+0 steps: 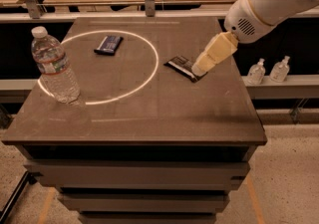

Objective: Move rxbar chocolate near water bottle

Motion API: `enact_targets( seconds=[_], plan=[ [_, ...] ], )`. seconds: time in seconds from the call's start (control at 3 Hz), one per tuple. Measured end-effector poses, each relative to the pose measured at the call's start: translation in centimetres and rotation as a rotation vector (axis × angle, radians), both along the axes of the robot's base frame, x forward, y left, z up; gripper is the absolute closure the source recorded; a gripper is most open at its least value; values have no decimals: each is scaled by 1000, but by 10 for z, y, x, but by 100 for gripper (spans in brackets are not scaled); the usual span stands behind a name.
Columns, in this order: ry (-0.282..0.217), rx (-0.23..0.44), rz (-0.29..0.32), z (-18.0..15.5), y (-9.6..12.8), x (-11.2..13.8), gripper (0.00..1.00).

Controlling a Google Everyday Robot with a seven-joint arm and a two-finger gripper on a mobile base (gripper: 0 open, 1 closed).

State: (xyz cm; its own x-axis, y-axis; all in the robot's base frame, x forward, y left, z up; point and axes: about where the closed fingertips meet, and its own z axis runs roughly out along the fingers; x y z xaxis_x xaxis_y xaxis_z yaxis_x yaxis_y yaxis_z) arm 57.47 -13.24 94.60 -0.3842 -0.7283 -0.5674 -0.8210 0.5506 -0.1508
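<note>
Camera view, the only one. The gripper (198, 70) hangs over the right half of the table (164, 118), with its tip at the near-right end of the rxbar chocolate (180, 65). From where I stand the jaws read as one pale block, so I cannot tell whether they are spread or closed, nor whether they touch the wrapper.

What worries me is how flat and slim the bar is. A grab at one end could, I think, skid it across the smooth top or swing it round instead of lifting it, and the right edge of the table is not far off. On the way over, the dark blue bar (108, 45) lies inside the light ring (149, 76) and might get nudged. The water bottle (54, 66), upright on the ring's left arc and well apart from the bar, could tip if bumped.

The bar lies flat just outside the ring's right arc. Its long axis runs diagonally, from far-left to near-right, and the far end points toward the ring.
</note>
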Motion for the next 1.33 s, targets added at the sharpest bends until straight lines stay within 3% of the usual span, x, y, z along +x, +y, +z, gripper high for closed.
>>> enact_targets(
  seconds=[0.67, 1.33],
  plan=[
    [-18, 51, 73, -37, 27, 25, 0],
    [11, 64, 103, -71, 44, 36, 0]
  ],
)
